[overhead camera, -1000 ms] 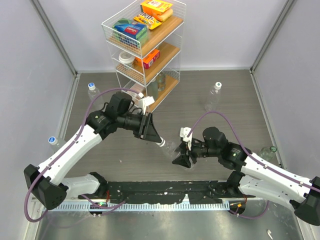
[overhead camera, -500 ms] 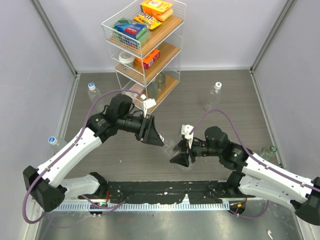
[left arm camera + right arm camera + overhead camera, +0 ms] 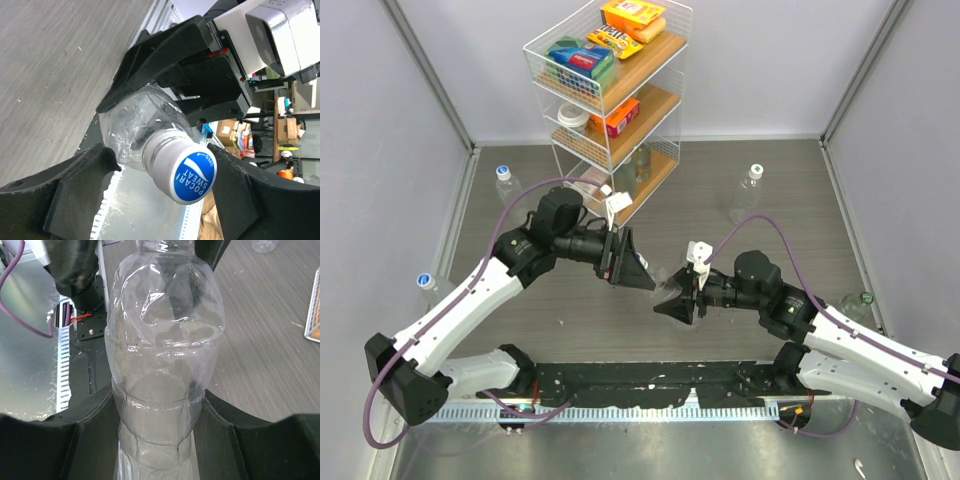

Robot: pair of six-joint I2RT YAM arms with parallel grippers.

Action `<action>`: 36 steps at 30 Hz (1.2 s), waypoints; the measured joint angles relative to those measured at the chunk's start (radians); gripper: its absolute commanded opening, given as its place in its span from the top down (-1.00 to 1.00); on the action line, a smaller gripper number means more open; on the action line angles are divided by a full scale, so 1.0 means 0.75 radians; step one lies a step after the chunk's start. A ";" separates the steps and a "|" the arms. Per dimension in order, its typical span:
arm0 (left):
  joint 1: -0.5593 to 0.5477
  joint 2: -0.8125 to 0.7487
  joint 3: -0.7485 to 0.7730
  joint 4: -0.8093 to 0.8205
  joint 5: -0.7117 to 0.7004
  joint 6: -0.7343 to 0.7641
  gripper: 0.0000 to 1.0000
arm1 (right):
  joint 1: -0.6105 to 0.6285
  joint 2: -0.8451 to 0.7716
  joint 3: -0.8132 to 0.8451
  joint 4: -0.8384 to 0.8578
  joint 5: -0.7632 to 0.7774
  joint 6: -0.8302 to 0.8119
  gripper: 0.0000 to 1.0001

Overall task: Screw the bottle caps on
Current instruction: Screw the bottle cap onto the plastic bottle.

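Note:
A clear ribbed bottle (image 3: 160,340) is held in the air between the two arms, seen small in the top view as the bottle (image 3: 669,287). My right gripper (image 3: 156,412) is shut on the bottle's lower body, its fingers (image 3: 70,440) pressed against both sides. A white cap with a blue printed top (image 3: 193,173) sits on the bottle's neck. My left gripper (image 3: 165,159) stands open around that cap, with a gap on only one side between cap and fingers (image 3: 82,192). In the top view the left gripper (image 3: 638,272) faces the right gripper (image 3: 672,304).
A wire shelf rack (image 3: 610,90) with boxes stands at the back. Capped bottles stand on the table at the far left (image 3: 505,180), near left (image 3: 426,285), back right (image 3: 748,192) and right edge (image 3: 860,304). Side walls close in the table.
My left gripper's jaws have spread off the cap they were closed on. The right gripper and the bottle have risen slightly. The right gripper's hold is unchanged.

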 measured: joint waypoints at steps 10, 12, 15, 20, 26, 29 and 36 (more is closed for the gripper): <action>-0.006 -0.081 -0.032 0.096 -0.061 -0.094 -0.74 | 0.001 0.000 0.012 0.079 0.055 -0.035 0.98; -0.006 -0.097 -0.032 0.096 -0.090 -0.112 -0.72 | 0.000 0.000 0.012 0.091 0.094 -0.045 0.98; -0.014 -0.129 -0.032 0.098 -0.141 -0.142 -0.71 | -0.001 0.000 0.012 0.103 0.160 -0.061 0.98; -0.021 -0.237 -0.028 0.105 -0.286 -0.162 -0.73 | -0.003 -0.001 -0.002 0.154 0.263 -0.082 0.98; -0.021 -0.253 0.121 0.093 -0.480 -0.153 -0.69 | -0.003 0.000 -0.021 0.187 0.336 -0.107 0.98; -0.022 -0.218 0.201 0.091 -0.558 -0.143 -0.66 | -0.003 0.000 -0.024 0.194 0.350 -0.109 0.98; -0.032 -0.104 0.275 0.064 -0.695 -0.121 -0.66 | -0.003 0.000 -0.033 0.203 0.358 -0.115 0.98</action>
